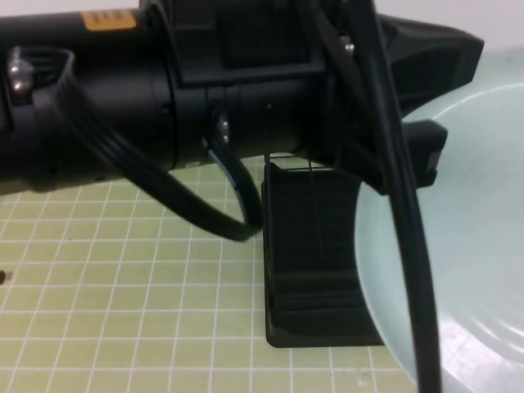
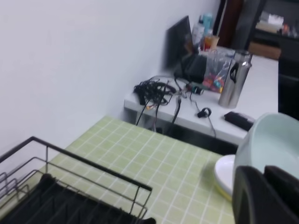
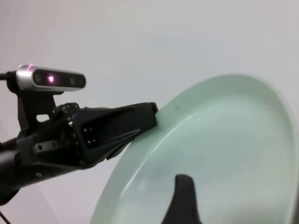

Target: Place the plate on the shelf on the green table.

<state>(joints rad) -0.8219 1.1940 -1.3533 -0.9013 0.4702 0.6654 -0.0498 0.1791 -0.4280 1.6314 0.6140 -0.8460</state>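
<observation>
The pale blue-green plate (image 3: 224,144) is held up on edge in the air. My left gripper (image 3: 152,114) is shut on its rim, and the same grip shows in the left wrist view, with the gripper (image 2: 264,179) at the plate (image 2: 271,140). My right gripper (image 3: 238,198) is open, one finger (image 3: 184,198) standing in front of the plate's face. In the high view the left arm (image 1: 164,90) crosses close to the lens and hides much; the plate (image 1: 467,246) fills the right side. The black shelf (image 2: 60,196) sits on the green table (image 2: 159,163), below and left of the plate.
A white and yellow dish (image 2: 224,175) lies on the tiles beside the plate. Beyond the table's far edge stands a white desk (image 2: 261,79) with a cable tangle (image 2: 152,91), a steel flask (image 2: 233,77) and a monitor. A white wall runs along the left.
</observation>
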